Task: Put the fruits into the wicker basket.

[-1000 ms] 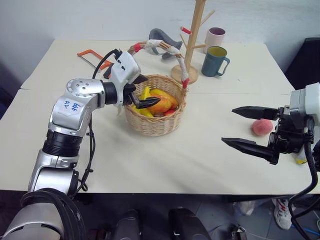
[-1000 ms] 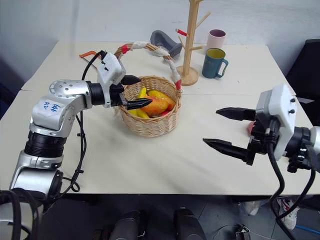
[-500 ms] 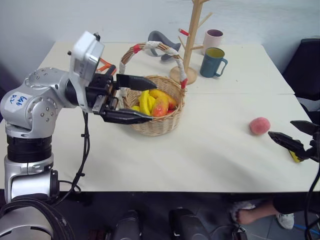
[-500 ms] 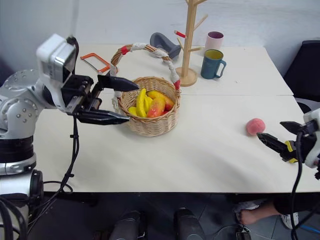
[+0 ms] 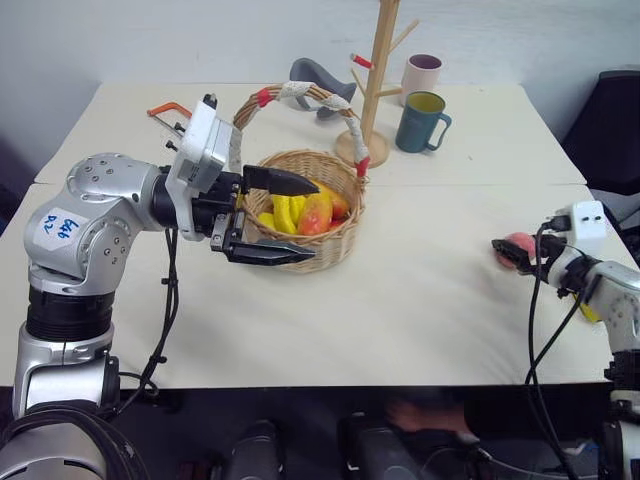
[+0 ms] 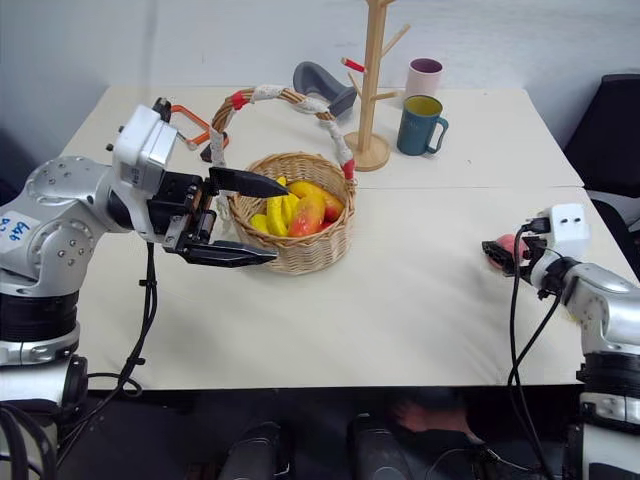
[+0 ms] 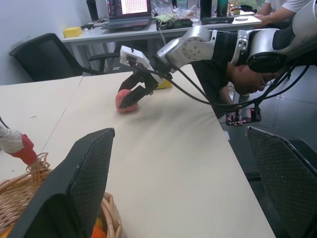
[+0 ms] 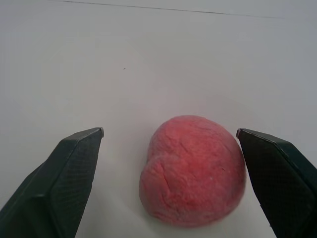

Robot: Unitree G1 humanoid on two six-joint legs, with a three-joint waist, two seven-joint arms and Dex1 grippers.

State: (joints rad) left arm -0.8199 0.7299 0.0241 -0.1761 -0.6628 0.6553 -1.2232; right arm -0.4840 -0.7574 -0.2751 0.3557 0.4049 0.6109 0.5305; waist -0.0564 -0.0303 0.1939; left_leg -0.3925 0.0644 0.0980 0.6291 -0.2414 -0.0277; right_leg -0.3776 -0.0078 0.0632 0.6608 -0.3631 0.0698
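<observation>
The wicker basket (image 5: 338, 240) stands mid-table with the mango (image 5: 318, 212) and some yellow bananas (image 5: 285, 212) inside. My left gripper (image 5: 315, 222) is open at the basket's near-left side, one finger over the rim and the other along the front wall, holding nothing. The peach (image 8: 193, 171) lies on the table at the right, partly covered in the head views (image 5: 518, 241). My right gripper (image 8: 170, 132) is open and low over the table, one finger on each side of the peach without touching it. The left wrist view shows that gripper (image 7: 130, 98) at the peach (image 7: 123, 102).
A wooden mug tree (image 5: 372, 90), a teal mug (image 5: 420, 120), a pink mug (image 5: 422, 75), a grey object (image 5: 315, 78) and an orange hacksaw (image 5: 165, 112) sit at the back. A yellow sponge (image 5: 586, 311) lies by my right arm. A person (image 7: 247, 74) bends beside the table's front edge, toward the right.
My right gripper swung out to the right and down until its fingers flank the peach. My left gripper drew back out of the basket and turned, staying open.
</observation>
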